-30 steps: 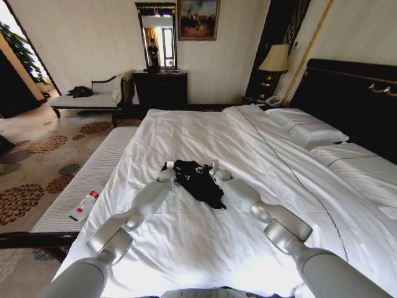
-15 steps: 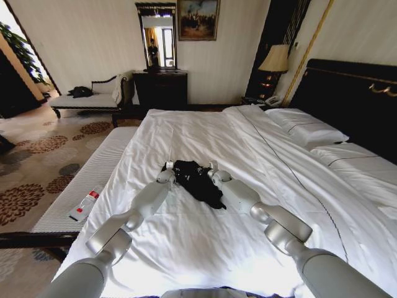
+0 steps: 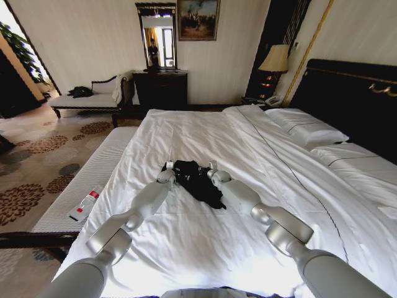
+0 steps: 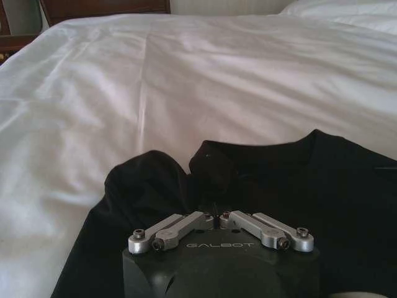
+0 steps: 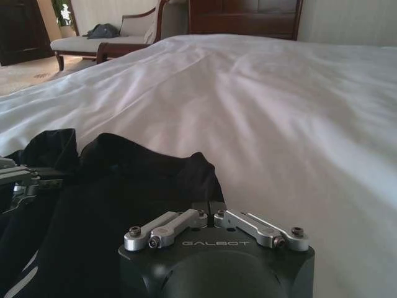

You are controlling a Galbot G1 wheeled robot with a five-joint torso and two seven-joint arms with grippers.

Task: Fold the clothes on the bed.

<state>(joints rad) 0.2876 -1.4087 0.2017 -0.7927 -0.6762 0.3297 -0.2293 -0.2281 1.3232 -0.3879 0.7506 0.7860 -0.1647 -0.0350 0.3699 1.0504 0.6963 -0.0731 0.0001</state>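
The clothes (image 3: 197,181), a black T-shirt, lie bunched in the middle of the white bed (image 3: 205,127). My left gripper (image 3: 168,166) is at the shirt's left edge and my right gripper (image 3: 212,167) at its right edge, both low on the sheet. In the left wrist view the left gripper (image 4: 216,217) is shut on a fold of the black fabric (image 4: 347,186). In the right wrist view the right gripper (image 5: 209,208) is pinched on the edge of the black cloth (image 5: 124,186), and the left gripper (image 5: 18,177) shows farther off.
White pillows (image 3: 307,130) and a dark headboard (image 3: 347,93) lie to the right. A pale bench (image 3: 93,171) along the bed's left side carries a bottle (image 3: 85,207). A chaise (image 3: 87,99), a dresser (image 3: 160,87) and a lamp (image 3: 274,62) stand at the far wall.
The right gripper has closed at the far edge of the shirt, and the fabric between the grippers looks about the same.
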